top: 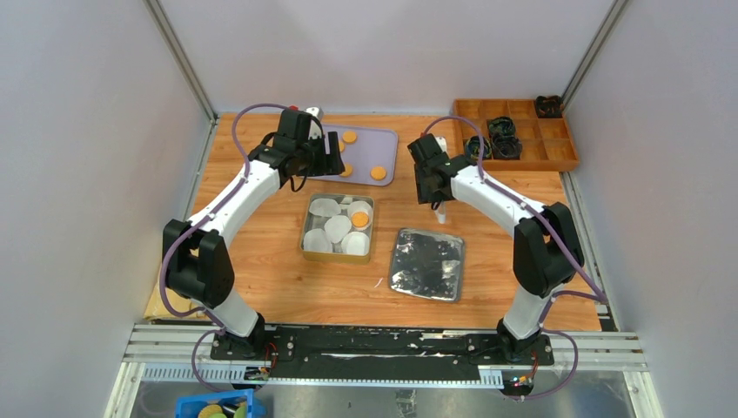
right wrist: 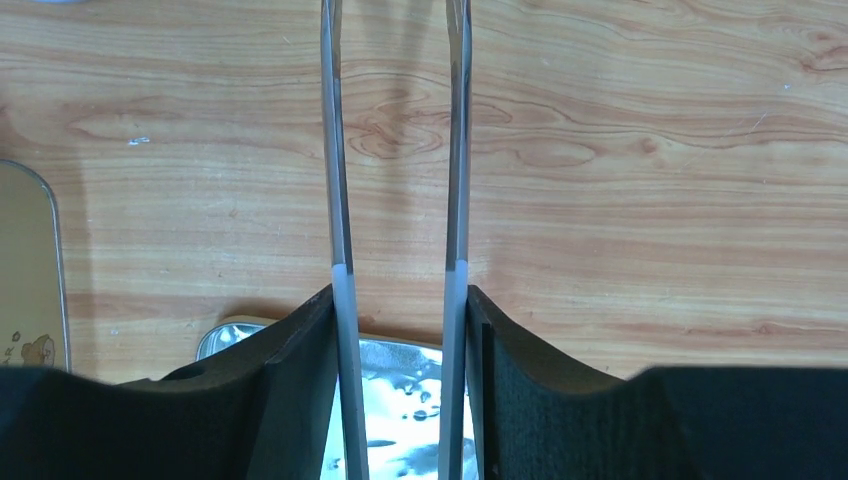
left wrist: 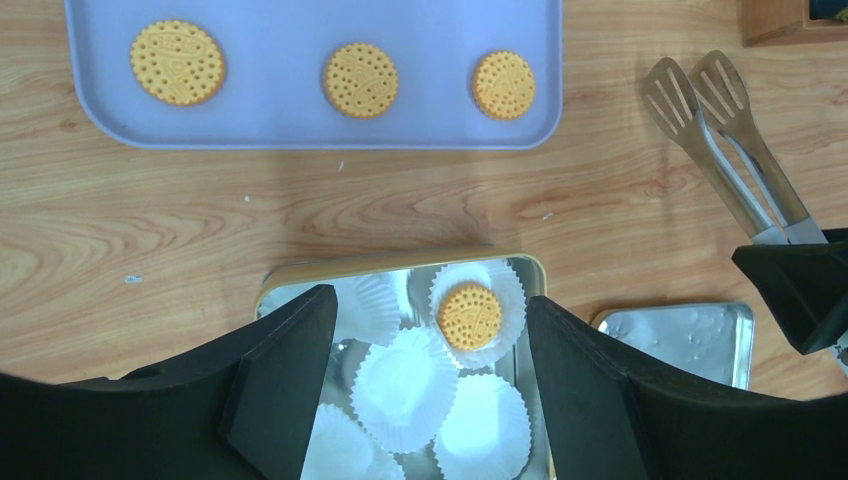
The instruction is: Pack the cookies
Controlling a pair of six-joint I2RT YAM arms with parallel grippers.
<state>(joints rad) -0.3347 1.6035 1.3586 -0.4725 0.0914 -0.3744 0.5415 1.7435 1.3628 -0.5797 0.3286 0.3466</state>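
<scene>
Tongs (right wrist: 337, 200) gripped by right fingers (right wrist: 290, 400) — one cookie (left wrist: 470, 315) in tin (left wrist: 400, 262).

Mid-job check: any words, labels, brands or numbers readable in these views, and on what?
No readable text in any view.
cookies: only embossed dots and lines, no letters.
tin: a small cartoon print near the bottom of its visible part; any lettering is too small to read.
tongs: bare metal, no marking visible.

Left tool (left wrist: 430, 300) spread wide, empty; right tool (right wrist: 400, 295) clamped on tongs (right wrist: 338, 200), pointing down.
</scene>
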